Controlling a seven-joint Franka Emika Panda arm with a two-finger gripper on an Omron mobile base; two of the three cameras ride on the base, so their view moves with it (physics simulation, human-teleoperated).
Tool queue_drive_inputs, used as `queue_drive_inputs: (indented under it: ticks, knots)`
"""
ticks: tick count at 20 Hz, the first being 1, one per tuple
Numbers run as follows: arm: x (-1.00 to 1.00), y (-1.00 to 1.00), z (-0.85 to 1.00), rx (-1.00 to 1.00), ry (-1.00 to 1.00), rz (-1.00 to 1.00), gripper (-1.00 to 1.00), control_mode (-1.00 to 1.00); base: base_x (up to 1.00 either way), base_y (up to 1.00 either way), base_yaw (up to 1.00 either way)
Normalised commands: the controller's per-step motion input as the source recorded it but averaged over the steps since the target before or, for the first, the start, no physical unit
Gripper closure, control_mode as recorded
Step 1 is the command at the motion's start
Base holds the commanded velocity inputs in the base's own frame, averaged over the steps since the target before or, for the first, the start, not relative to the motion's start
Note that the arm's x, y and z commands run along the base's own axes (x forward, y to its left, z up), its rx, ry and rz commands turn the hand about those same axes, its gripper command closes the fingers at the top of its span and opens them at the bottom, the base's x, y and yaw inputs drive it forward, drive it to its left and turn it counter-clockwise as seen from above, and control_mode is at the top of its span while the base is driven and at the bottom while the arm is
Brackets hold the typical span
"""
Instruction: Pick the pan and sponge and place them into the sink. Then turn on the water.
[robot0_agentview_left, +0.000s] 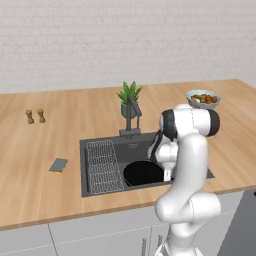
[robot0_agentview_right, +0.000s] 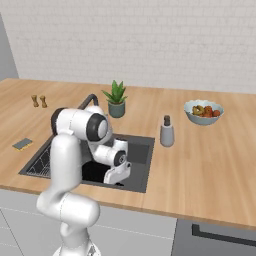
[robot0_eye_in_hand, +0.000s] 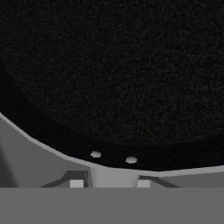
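The pan (robot0_agentview_left: 144, 173) lies in the sink (robot0_agentview_left: 98, 145), on the basin floor to the right of the wire grid rack (robot0_agentview_left: 104, 166), its black round face turned up. The arm reaches down into the basin over the pan's right side, and the gripper (robot0_eye_in_hand: 107, 183) sits low at the pan's rim. In the hand view the pan's dark, grainy inside spreads across the upper part — two small pale rivets show at the near rim, with the grey handle stub running from them straight down between the fingertips (robot0_eye_in_hand: 77, 183). The tips stand on either side of that stub; whether they press on it or stand just clear I cannot tell.

The sponge (robot0_agentview_left: 58, 166) lies flat on the wooden counter (robot0_agentview_left: 45, 195) left of the sink, well apart from the gripper, teal face up with a yellow edge showing. The dark faucet (robot0_agentview_left: 132, 112) stands at the back of the basin — just in front of the potted plant (robot0_agentview_left: 129, 95).
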Motion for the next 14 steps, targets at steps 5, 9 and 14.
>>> queue_drive_inputs:
  ticks: [5, 9, 14]
  knots:
    - [-0.08, 0.0, 0.77, 0.02, -0.07, 0.0, -1.0, -1.0, 0.0, 0.0, 0.0]
    - [-0.05, 0.0, 0.99, 0.0, -0.01, 0.0, -1.0, -1.0, 0.0, 0.0, 0.0]
    - [-0.13, 0.0, 1.0, 0.0, -0.06, 0.0, -1.0, -1.0, 0.0, 0.0, 0.0]
